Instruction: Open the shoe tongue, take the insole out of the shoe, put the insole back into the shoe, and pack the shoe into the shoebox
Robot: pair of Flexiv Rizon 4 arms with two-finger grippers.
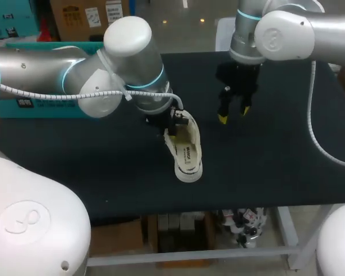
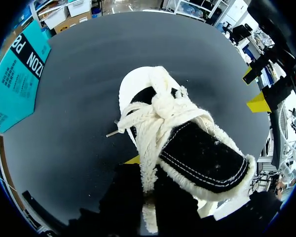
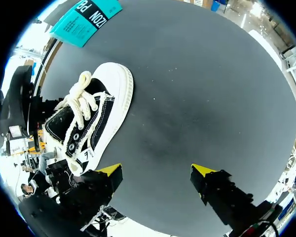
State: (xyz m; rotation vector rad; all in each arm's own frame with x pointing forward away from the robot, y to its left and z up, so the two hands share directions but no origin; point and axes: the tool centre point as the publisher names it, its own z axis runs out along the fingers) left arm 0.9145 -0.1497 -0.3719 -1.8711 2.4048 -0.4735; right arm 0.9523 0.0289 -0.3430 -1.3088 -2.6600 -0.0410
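Black-and-cream shoe (image 1: 185, 152) lies mid-frame on the tabletop (image 1: 276, 167), its long axis running up-and-down the head view, tongue (image 2: 202, 158) seemingly clenched in the nearer left arm (image 1: 126, 63)'s jaws at its upper end, while the right arm (image 1: 287, 34)'s jaws hang released at upper right.

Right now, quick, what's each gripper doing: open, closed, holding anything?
Left gripper: closed on the shoe tongue.
Right gripper: open, holding nothing.
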